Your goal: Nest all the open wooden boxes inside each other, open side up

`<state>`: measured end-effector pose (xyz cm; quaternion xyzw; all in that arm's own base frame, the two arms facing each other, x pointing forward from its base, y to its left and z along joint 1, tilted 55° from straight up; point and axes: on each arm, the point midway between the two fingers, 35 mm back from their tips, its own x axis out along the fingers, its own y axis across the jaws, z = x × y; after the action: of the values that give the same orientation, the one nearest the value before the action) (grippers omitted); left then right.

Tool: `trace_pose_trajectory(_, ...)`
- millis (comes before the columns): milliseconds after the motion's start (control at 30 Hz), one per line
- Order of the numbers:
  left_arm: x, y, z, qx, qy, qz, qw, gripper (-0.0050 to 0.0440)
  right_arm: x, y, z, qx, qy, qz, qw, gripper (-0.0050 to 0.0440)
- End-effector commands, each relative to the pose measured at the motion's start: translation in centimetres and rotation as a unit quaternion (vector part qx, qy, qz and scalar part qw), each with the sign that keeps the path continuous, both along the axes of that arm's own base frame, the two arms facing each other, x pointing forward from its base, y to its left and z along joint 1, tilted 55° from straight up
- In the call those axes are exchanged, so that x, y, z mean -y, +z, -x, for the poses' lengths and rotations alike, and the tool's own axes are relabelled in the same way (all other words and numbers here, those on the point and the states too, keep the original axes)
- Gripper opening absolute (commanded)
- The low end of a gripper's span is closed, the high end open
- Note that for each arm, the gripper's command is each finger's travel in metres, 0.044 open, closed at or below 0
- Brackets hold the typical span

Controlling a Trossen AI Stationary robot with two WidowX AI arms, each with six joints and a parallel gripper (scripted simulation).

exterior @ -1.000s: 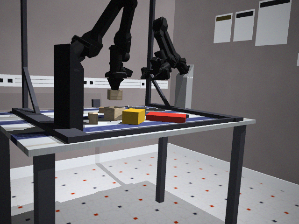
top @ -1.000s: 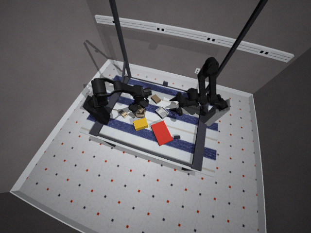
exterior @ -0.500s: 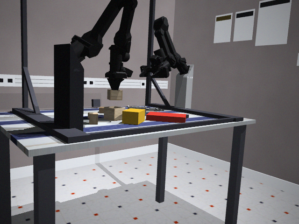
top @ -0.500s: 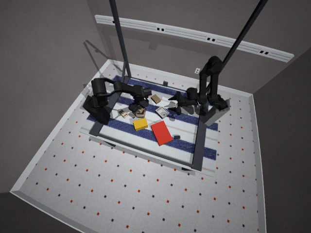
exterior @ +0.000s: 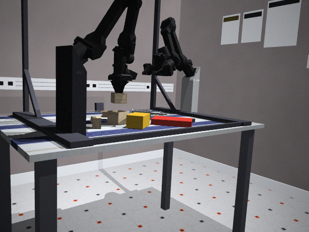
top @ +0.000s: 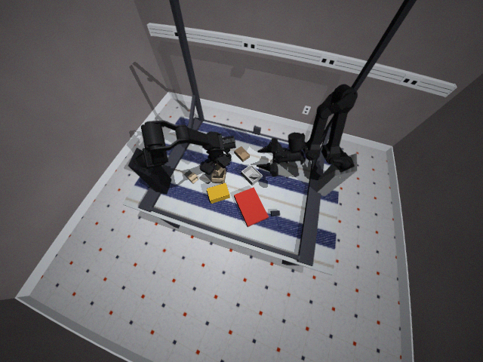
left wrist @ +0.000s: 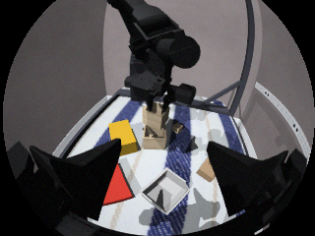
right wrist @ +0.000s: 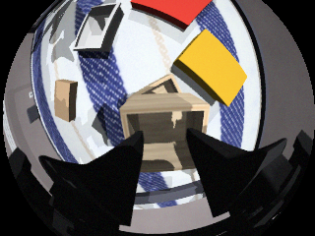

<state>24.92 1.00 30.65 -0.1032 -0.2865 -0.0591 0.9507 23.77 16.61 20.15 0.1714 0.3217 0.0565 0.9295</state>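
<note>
Striped surface, one wooden box in the air

On the exterior view, the right claw holds the raised wooden box, with air under it; from the top, it overlaps the lower wooden box. Only the right wrist view looks deep inside the raised one. The small wooden box stands apart, on the left. The left claw has fingers widely spread, which the exterior view shows poorly. Nearer lie the yellow block and the red block.
</note>
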Motion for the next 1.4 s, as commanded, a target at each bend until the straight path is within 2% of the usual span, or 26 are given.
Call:
trace_pose_trajectory(0,-0.03,0.73,0.38,0.012,0.0,-0.001,1.0,0.04,0.21,0.85,0.18,0.019,0.025,0.021,0.999,0.0258)
trace_pose_trajectory(267,-0.03,0.73,0.38,0.012,0.0,-0.001,1.0,0.04,0.19,0.79,0.16,0.049,0.103,0.132,0.985,0.0258)
trace_pose_trajectory(367,-0.03,0.73,0.38,0.012,0.0,-0.001,1.0,0.04,0.19,0.79,0.16,0.053,0.113,0.145,0.982,0.0258)
trace_pose_trajectory(600,-0.03,0.73,0.38,0.012,0.0,-0.001,1.0,0.04,0.19,0.79,0.16,0.079,0.18,0.239,0.951,0.0258)
trace_pose_trajectory(833,-0.03,0.73,0.38,0.012,0.0,-0.001,1.0,0.04,0.19,0.79,0.16,0.103,0.244,0.328,0.907,0.0258)
trace_pose_trajectory(900,-0.03,0.73,0.38,0.012,0.0,-0.001,1.0,0.04,0.19,0.79,0.16,0.103,0.244,0.328,0.907,0.0258)
trace_pose_trajectory(1167,-0.03,0.73,0.38,0.012,0.0,-0.001,1.0,0.04,0.17,0.35,0.14,0.124,0.316,0.428,0.838,0.0258)
trace_pose_trajectory(1367,-0.03,0.73,0.38,0.012,0.0,-0.001,1.0,0.04,0.16,0.4,0.13,0.143,0.363,0.494,0.777,0.0258)
